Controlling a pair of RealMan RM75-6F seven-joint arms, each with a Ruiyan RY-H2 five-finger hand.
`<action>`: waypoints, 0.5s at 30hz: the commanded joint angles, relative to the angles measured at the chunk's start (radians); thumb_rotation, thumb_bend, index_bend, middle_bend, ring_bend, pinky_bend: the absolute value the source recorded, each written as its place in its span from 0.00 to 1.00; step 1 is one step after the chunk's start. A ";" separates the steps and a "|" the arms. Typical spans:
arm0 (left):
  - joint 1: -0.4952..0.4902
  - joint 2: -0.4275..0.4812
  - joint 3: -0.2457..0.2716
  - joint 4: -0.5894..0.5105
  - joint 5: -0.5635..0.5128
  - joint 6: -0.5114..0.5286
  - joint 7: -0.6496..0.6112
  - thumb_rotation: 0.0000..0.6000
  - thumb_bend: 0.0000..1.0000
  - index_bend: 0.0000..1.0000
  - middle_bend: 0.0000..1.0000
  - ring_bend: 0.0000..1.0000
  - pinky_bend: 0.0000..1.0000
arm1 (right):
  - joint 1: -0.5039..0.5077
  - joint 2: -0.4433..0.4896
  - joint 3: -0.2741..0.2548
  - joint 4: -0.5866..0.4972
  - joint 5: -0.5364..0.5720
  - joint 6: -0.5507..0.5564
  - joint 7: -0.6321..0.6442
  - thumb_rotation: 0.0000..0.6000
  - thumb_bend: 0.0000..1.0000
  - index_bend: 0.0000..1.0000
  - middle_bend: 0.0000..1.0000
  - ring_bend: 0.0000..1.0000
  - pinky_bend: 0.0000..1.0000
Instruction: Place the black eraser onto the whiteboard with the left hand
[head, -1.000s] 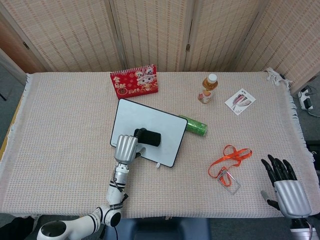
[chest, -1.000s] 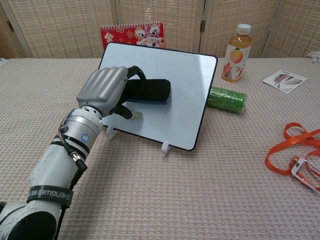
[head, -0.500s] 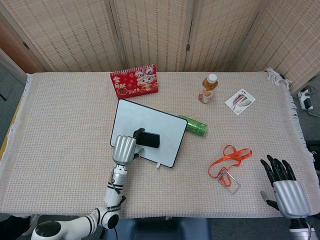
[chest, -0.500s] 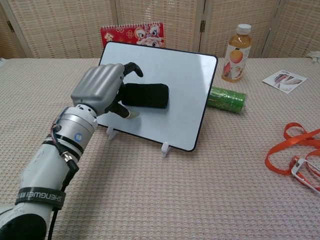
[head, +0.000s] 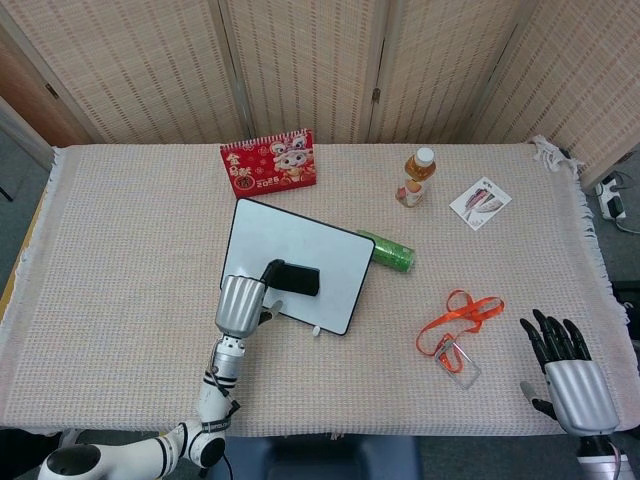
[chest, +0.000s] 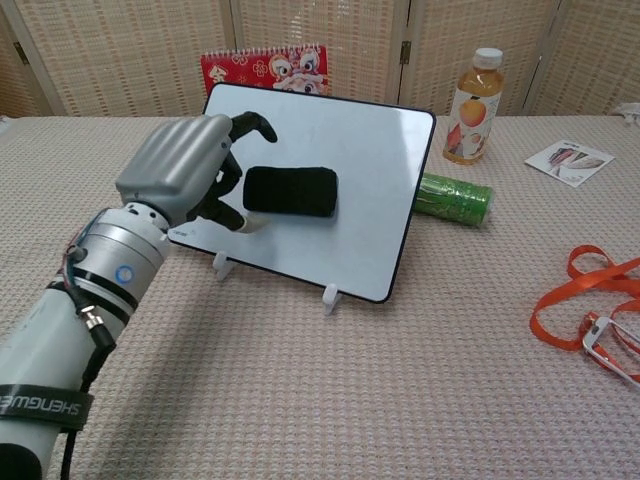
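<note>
From the head view I see the black eraser (head: 297, 279) lying on the whiteboard (head: 300, 240), near the board's middle, well inside the black frame. My left hand (head: 240, 301) sits at the board's near-left corner with its fingers reaching toward the eraser's left end; from up here I cannot tell whether they touch it. My right hand (head: 568, 368) rests at the table's near-right edge, fingers spread and holding nothing. Elsewhere on the cloth are a red desk calendar (head: 268, 163), a juice bottle (head: 416, 177), a green can on its side (head: 389, 251) just beside the board's right edge, a printed card (head: 480, 202) and an orange lanyard (head: 459, 321)

The chest view settles it: the eraser (chest: 290, 190) lies flat on the tilted whiteboard (chest: 370, 160), and my left hand (chest: 180, 170) is beside its left end with the fingers loosely curled but apart from it, grasping nothing. There is a visible gap between fingertips and eraser. The right hand is not visible here

I judge the placing done and the release made; the step in hand is the retreat. My next move calls for drawing the left hand back and up without brushing the eraser or nudging the board on its small white feet
</note>
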 joint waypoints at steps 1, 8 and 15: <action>0.071 0.106 0.061 -0.144 0.029 0.044 0.064 1.00 0.17 0.29 1.00 1.00 1.00 | 0.001 -0.004 0.000 0.001 0.002 -0.003 -0.007 1.00 0.30 0.00 0.00 0.00 0.00; 0.233 0.334 0.212 -0.341 0.137 0.193 0.022 1.00 0.18 0.26 1.00 0.88 1.00 | 0.004 -0.018 -0.002 0.003 0.007 -0.015 -0.036 1.00 0.30 0.00 0.00 0.00 0.00; 0.388 0.590 0.372 -0.530 0.139 0.234 0.017 1.00 0.17 0.20 0.54 0.38 0.46 | 0.014 -0.029 0.005 0.006 0.026 -0.036 -0.052 1.00 0.30 0.00 0.00 0.00 0.00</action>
